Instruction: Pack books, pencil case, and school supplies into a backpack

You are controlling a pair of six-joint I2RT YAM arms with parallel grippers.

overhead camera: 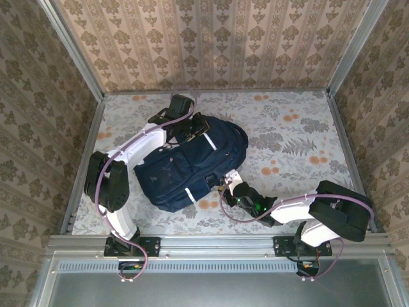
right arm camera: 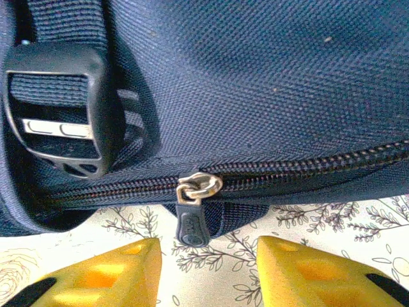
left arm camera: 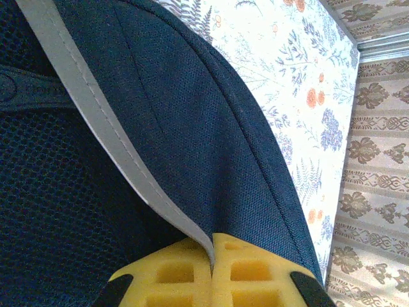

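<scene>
The navy backpack [overhead camera: 188,163] lies on the floral table, left of centre. At its far end my left gripper [overhead camera: 192,131] is shut on the backpack's grey-white strip [left arm camera: 96,109], which runs down between the yellow pads [left arm camera: 185,272]. My right gripper [overhead camera: 225,182] is at the bag's near right edge. It is open, and its yellow fingertips [right arm camera: 121,268] rest just short of the dark zipper pull [right arm camera: 193,224], apart from it. The pull hangs from a metal slider [right arm camera: 199,187] on the zip. Books, pencil case and school supplies are out of view.
A black strap buckle [right arm camera: 61,109] sits left of the slider. Bare floral tabletop [overhead camera: 300,141] stretches to the right of the bag. Wallpapered walls and metal frame posts [overhead camera: 348,57] close in the table on three sides.
</scene>
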